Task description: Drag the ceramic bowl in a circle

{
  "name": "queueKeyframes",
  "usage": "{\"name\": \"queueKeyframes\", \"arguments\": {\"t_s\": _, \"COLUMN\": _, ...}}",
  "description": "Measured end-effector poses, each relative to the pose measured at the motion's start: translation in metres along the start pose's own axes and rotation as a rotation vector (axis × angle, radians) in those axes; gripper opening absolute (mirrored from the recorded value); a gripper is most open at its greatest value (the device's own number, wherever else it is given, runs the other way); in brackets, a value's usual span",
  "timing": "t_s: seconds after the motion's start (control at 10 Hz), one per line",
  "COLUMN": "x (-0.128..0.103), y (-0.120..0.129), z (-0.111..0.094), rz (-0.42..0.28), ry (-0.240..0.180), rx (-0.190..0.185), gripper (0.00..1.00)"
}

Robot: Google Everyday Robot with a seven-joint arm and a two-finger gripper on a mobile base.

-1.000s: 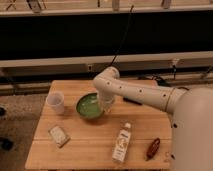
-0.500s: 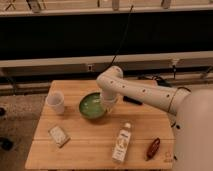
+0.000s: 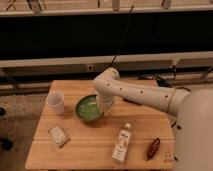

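Ceramic bowl (image 3: 89, 108) near the middle of the wooden table (image 3: 95, 150), right of a white cup (image 3: 55, 102). Gripper (image 3: 106, 106) down at the bowl's right rim, jaws closed, seemingly pinching it. Holding still, by the look. Next: a steady curved sweep, clear of cup and bottle (image 3: 121, 144).

Ceramic bowl (image 3: 89, 108) mid-table (image 3: 95, 145), gripper (image 3: 106, 106) at its right rim, cup (image 3: 55, 102) left, bottle (image 3: 121, 143) in front.

White cup (image 3: 55, 102), wrapped snack (image 3: 59, 135), clear bottle (image 3: 121, 144), brown packet (image 3: 153, 148), wooden table (image 3: 90, 150)
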Motion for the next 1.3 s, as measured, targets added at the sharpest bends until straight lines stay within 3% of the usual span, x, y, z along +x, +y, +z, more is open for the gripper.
{"name": "queueKeyframes", "arguments": {"t_s": 0.4, "x": 0.016, "y": 0.019, "z": -0.003, "rz": 0.016, "ry": -0.012, "rx": 0.002, "gripper": 0.00}}
{"name": "queueKeyframes", "arguments": {"t_s": 0.7, "x": 0.021, "y": 0.012, "z": -0.005, "rz": -0.007, "ry": -0.013, "rx": 0.011, "gripper": 0.00}}
{"name": "queueKeyframes", "arguments": {"t_s": 1.1, "x": -0.002, "y": -0.006, "z": -0.005, "rz": -0.034, "ry": -0.019, "rx": 0.005, "gripper": 0.00}}
{"name": "queueKeyframes", "arguments": {"t_s": 1.3, "x": -0.002, "y": -0.004, "z": -0.006, "rz": -0.046, "ry": -0.018, "rx": 0.001, "gripper": 0.00}}
